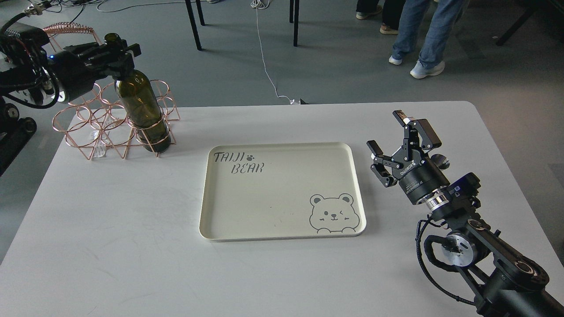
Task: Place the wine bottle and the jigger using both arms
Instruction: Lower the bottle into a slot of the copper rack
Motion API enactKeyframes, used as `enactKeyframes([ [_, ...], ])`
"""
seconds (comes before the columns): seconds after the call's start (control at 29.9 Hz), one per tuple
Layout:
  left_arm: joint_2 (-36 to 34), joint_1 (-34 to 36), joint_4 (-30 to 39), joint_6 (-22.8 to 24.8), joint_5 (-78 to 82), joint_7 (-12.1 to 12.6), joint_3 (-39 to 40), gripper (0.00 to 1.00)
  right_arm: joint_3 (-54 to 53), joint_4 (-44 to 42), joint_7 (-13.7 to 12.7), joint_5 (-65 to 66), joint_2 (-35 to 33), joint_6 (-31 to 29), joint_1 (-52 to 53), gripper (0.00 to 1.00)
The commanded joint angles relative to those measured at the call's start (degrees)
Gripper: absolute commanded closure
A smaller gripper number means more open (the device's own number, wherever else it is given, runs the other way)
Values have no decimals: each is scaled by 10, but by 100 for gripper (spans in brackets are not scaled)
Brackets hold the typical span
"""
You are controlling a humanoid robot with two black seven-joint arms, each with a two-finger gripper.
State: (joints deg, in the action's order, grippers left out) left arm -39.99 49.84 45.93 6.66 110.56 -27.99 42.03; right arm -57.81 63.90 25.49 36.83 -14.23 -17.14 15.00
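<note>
- Left tool [115, 52] clamped on the wine bottle [142, 110] neck, bottle standing in copper rack [94, 127] on the bench [110, 229].
- Right tool [398, 145] fingers apart, hovering beside jigger [440, 161].
- Pickup stage, apparently; next, lift the bottle straight up.

The wine bottle [142, 105] is dark olive-green glass, standing in a copper-pink wire rack [103, 125]. The tray [282, 231] is cream, printed in dark grey with "TAIJI BEAR" lettering, a paw mark and a winking bear face (lower right corner). The table [110, 246] is plain white, the floor [343, 75] grey, and both grippers, left [118, 49] and right [389, 141], are black
</note>
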Motion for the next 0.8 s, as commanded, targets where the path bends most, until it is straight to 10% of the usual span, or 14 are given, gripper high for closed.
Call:
enactKeyframes([
  [0.0,2,0,-7,0,1,0,0,67,0,0,0,0,0,0,0,1],
  [0.2,1,2,-18,0,1,0,1,62,0,0,0,0,0,0,0,1],
  [0.4,1,4,-19,-1,0,0,1,23,0,0,0,0,0,0,0,1],
  [0.77,0,10,-15,-1,-3,0,2,3,0,0,0,0,0,0,0,1],
])
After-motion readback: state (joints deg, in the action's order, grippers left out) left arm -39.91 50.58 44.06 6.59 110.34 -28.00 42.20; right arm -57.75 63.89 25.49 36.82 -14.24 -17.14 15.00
